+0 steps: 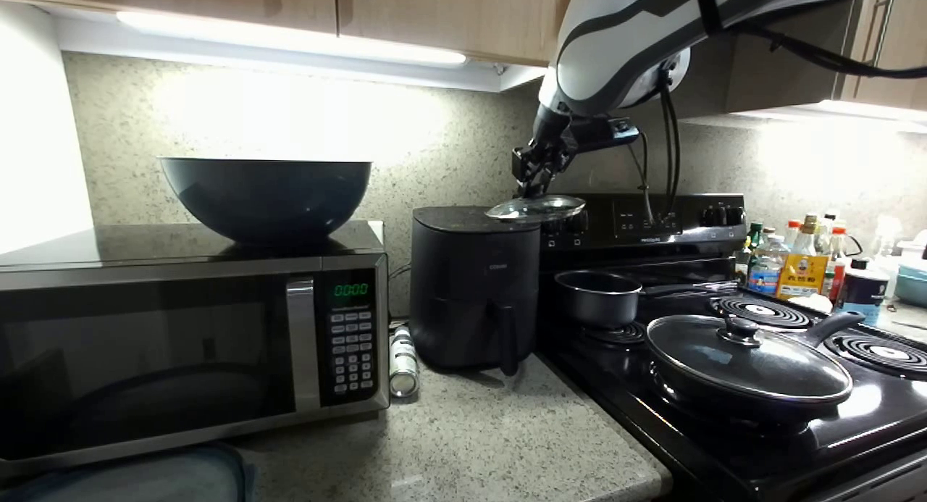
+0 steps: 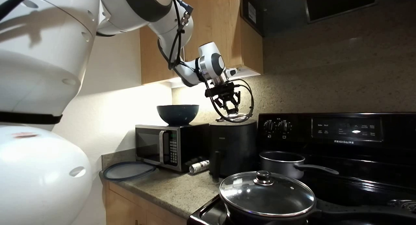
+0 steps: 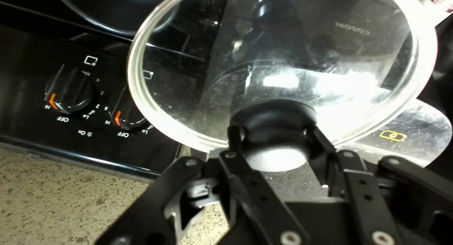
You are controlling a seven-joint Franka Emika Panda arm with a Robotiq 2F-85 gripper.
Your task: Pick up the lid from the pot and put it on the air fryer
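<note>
The lid [image 1: 539, 208] is round clear glass with a shiny metal rim and a black knob. My gripper [image 1: 532, 189] points down and holds the knob; the wrist view shows the fingertips [image 3: 274, 133] on both sides of it. The lid [image 2: 242, 116] is over the top of the matte black air fryer [image 1: 471, 292], overhanging its stove-side edge in an exterior view. I cannot tell whether it touches the top. The air fryer [image 2: 232, 147] stands upright on the counter. The pot [image 1: 594, 303], a small dark grey open saucepan with one long handle, sits on a back burner.
A microwave [image 1: 340, 270] carries a big dark bowl [image 1: 268, 198] beside the air fryer. A can [image 1: 403, 364] lies between them. A wide dark pan with a glass lid [image 1: 749, 357] is on the stove. Cupboards [image 1: 449, 17] hang above; bottles [image 1: 797, 256] stand beyond the stove.
</note>
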